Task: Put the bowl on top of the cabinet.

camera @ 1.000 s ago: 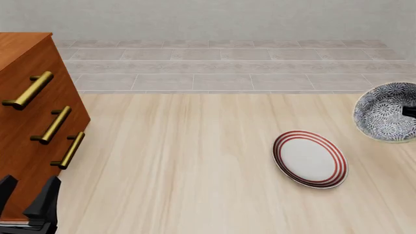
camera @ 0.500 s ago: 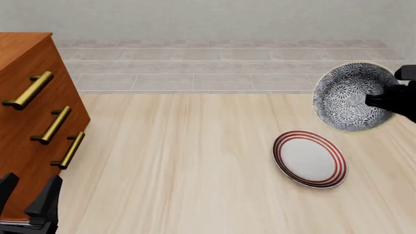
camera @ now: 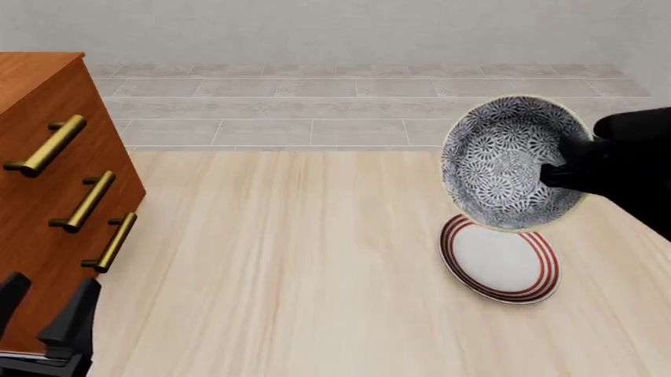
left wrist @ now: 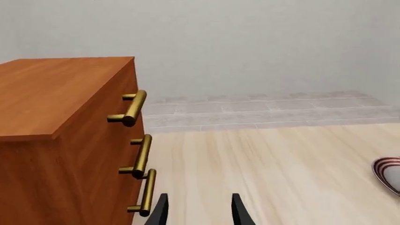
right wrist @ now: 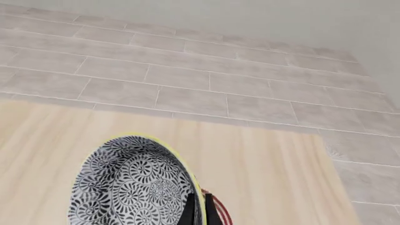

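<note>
The blue-patterned bowl (camera: 505, 163) hangs in the air above the table, tipped so its inside faces the camera, over the far edge of the plate. My right gripper (camera: 555, 174) is shut on the bowl's right rim, with the arm entering from the right. In the right wrist view the bowl (right wrist: 134, 187) fills the lower part and the fingers (right wrist: 189, 212) pinch its rim. The reddish-brown cabinet (camera: 47, 188) with three brass handles stands at the left edge; its flat top (left wrist: 50, 91) shows in the left wrist view. My left gripper (camera: 42, 318) stands open low beside the cabinet's front corner.
A flat white plate with red rings (camera: 500, 257) lies on the wooden table (camera: 294, 259) just under the bowl; its edge (left wrist: 388, 173) shows in the left wrist view. Behind the table runs a tiled floor (camera: 357, 102) and a pale wall.
My right arm has carried the bowl leftward and inward from the right edge, and it now hangs over the plate. The left gripper has stayed put.
</note>
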### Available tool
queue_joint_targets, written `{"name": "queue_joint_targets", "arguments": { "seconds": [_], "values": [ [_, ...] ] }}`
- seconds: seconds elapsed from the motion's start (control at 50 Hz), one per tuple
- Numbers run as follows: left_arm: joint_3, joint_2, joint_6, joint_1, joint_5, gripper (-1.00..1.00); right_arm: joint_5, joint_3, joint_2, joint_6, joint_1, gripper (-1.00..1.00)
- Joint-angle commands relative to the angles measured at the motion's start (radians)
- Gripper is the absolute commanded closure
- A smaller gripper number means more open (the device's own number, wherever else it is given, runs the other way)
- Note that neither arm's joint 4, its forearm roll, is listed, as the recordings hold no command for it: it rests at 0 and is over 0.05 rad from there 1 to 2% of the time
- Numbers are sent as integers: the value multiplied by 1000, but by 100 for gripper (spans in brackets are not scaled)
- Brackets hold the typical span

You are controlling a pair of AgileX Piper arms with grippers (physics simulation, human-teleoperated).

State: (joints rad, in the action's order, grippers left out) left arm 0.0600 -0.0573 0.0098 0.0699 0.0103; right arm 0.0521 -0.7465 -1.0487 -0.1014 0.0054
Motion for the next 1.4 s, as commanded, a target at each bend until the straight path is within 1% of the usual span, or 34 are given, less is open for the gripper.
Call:
{"name": "queue_joint_targets", "arguments": {
  "seconds": [0.02,0.14,0.22,0.34,0.38,0.54,0.58,0.62,0.66,0.72,0.78,0.82,0.84,0.88,0.9,0.92,0.94,0.98,1.02,1.06,1.12,1.16,1.18,1.2,1.26,1.32,1.38,1.4],
  "values": [
    [27,-4,-1,13,17,-100,24,32,86,26,98,100],
    [29,-16,-9,24,9,-100,37,46,114,27,123,100],
    [41,-3,-19,32,27,-100,42,46,119,22,129,100],
    [36,-11,-12,23,19,-100,44,41,115,18,127,100],
    [34,-24,-31,40,16,-100,45,40,115,17,127,100],
    [47,-18,-31,36,33,-100,41,43,110,12,123,100],
    [56,-33,-23,53,26,-100,47,45,116,10,125,100],
    [72,-116,-30,145,-29,-100,51,46,122,4,127,100],
    [85,-122,-49,162,-33,-100,47,45,116,1,125,100],
    [109,-149,-55,206,-47,-100,45,46,108,-7,125,100],
    [143,-194,-50,284,-60,-100,48,47,109,-14,131,100],
    [149,-205,-42,299,-65,-100,50,47,109,-15,133,100],
    [164,-225,-35,329,-76,-100,52,50,111,-20,140,100],
    [167,-236,-34,341,-83,-100,53,51,112,-21,142,100],
    [184,-266,-48,379,-95,-100,52,55,111,-28,147,100],
    [192,-270,-61,394,-97,-100,53,55,112,-27,149,100],
    [192,-270,-61,394,-97,-100,53,55,112,-27,149,100],
    [208,-299,-76,420,-108,-100,52,54,108,-31,150,100],
    [230,-316,-74,446,-118,-100,51,52,103,-33,151,100],
    [246,-325,-72,455,-125,-100,50,50,100,-36,152,100],
    [270,-378,-80,490,-161,-100,47,45,90,-50,145,100],
    [277,-453,-61,520,-210,-100,50,43,90,-52,147,100],
    [277,-454,-61,520,-211,-100,50,43,90,-52,147,100],
    [282,-504,-48,535,-239,-100,50,43,90,-55,147,100],
    [294,-581,-47,579,-290,-100,56,41,91,-56,148,100],
    [322,-617,-70,624,-296,-100,56,43,91,-58,148,100],
    [342,-650,-76,646,-307,-100,60,41,93,-56,149,100],
    [356,-694,-94,667,-326,-100,58,42,90,-56,152,100]
  ]
}}
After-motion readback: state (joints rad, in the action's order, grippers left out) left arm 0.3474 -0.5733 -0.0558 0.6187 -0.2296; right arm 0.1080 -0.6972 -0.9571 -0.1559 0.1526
